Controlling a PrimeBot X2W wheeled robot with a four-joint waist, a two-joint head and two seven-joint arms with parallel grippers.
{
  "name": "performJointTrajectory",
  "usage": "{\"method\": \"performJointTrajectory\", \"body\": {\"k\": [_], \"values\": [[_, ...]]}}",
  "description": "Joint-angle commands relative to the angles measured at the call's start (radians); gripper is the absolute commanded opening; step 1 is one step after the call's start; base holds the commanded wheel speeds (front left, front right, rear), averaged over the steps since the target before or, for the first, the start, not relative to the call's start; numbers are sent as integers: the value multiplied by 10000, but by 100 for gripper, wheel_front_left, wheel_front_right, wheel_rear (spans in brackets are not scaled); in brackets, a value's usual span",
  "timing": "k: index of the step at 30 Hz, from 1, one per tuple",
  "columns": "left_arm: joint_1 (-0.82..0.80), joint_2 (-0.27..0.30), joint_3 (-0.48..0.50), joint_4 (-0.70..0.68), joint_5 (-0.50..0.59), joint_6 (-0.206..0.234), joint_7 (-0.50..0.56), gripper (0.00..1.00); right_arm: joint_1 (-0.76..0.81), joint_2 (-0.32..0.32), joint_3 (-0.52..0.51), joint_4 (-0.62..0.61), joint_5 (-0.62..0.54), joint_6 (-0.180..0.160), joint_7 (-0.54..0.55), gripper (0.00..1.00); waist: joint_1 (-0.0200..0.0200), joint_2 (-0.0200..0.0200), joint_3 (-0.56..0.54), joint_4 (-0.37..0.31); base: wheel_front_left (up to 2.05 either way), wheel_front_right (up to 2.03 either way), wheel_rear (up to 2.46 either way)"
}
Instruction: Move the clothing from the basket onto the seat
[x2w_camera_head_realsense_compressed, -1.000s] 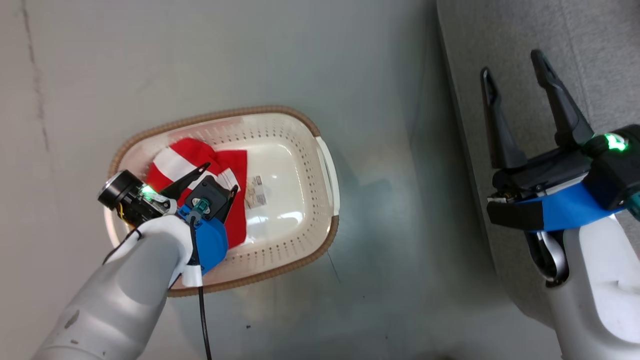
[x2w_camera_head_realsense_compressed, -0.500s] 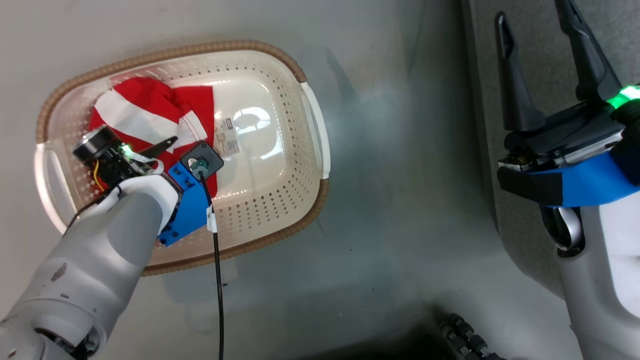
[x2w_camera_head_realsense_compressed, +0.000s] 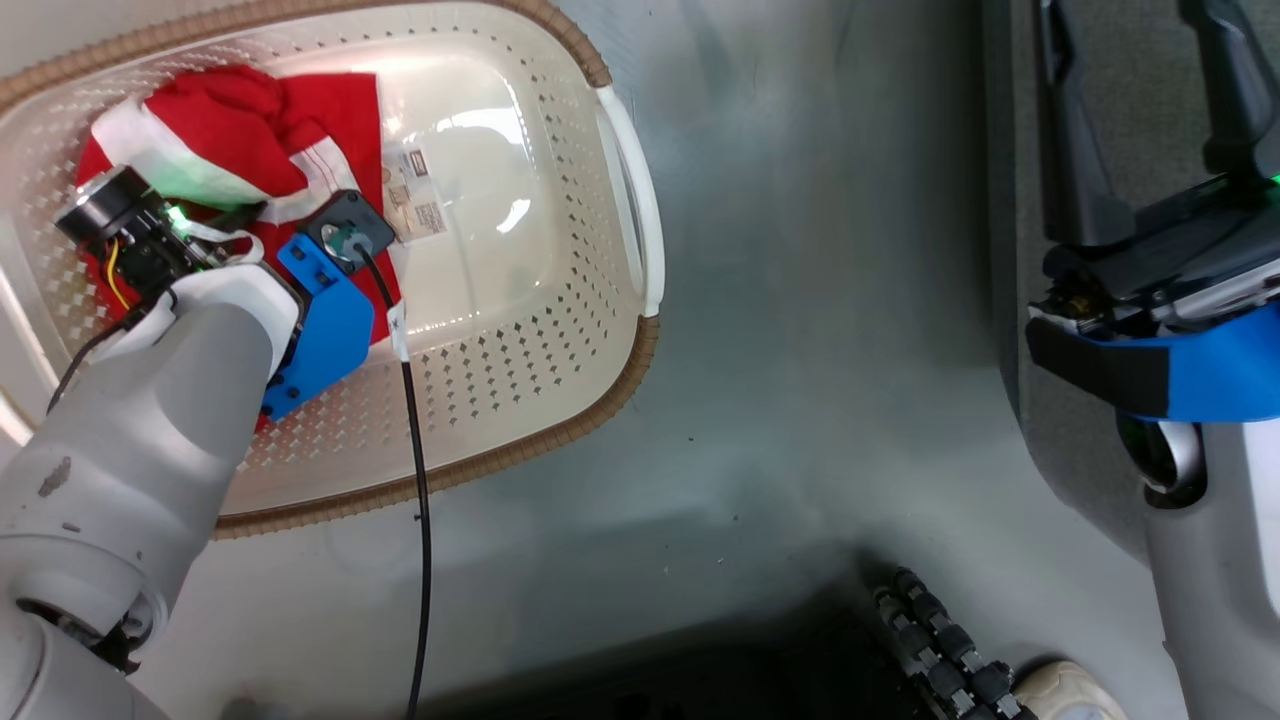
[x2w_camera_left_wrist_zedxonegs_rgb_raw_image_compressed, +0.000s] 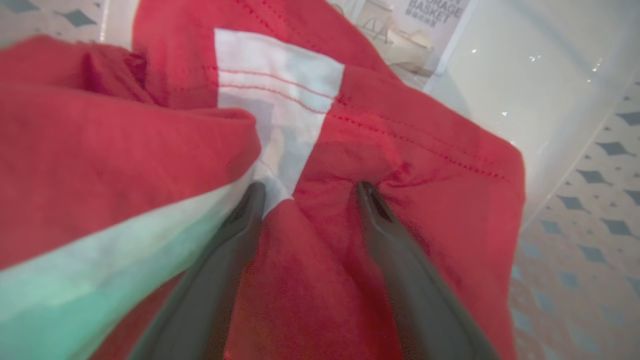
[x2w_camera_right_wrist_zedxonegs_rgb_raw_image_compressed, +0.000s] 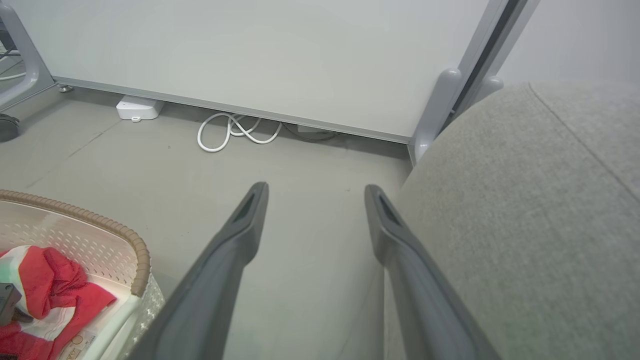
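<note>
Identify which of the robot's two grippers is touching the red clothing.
The left gripper: open, it presses into the clothing inside the basket. The right gripper hangs open near the seat, touching nothing.

- Bright, even light; glare on the glossy bottom of the cream-white perforated plastic basket (x2w_camera_head_realsense_compressed: 515, 215).
- Left wrist view blurred; green glow tints the red white-striped cloth (x2w_camera_left_wrist_zedxonegs_rgb_raw_image_compressed: 400, 165).
- Dark shadow low on the grey floor (x2w_camera_head_realsense_compressed: 700, 620).

Red clothing (x2w_camera_head_realsense_compressed: 230, 110), apparently bunched, in basket (x2w_camera_head_realsense_compressed: 520, 340).
</note>
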Motion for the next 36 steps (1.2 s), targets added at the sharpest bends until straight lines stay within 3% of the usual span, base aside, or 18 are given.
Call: {"method": "performJointTrajectory", "body": {"k": [1, 8, 9, 10, 11, 22, 36], "values": [[-210, 53, -28, 31, -46, -7, 32, 100, -166, -50, -64, -80, -28, 1, -8, 100, -1, 0, 163, -18, 0, 0, 0], [-231, -28, -112, 98, -150, -5, 119, 100, -156, -64, -209, -196, -73, 1, -8, 100, -1, 0, 411, -5, 0, 0, 0], [-189, -42, -115, 105, -174, -5, 223, 89, -152, -64, -217, -195, -80, 1, -8, 100, -1, 0, 422, 0, 0, 0, 0], [-179, -37, -156, 115, -172, -5, 270, 33, -154, -62, -220, -189, -89, 1, -8, 100, -1, 0, 430, 3, 0, 0, 0], [-178, -31, -181, 121, -176, -5, 297, 0, -158, -57, -227, -173, -93, 1, -8, 100, -1, 0, 431, 5, 0, 0, 0], [13, -158, -399, 112, -540, -13, 80, 0, -192, -2, -302, 9, -68, 1, -8, 100, -1, 0, 63, 32, 0, 0, 0], [604, -1184, -52, 18, -1663, -7, -1559, 0, 360, -40, -564, 426, -44, 1, -8, 100, -1, 0, -1750, 638, 0, 0, 0]]}}
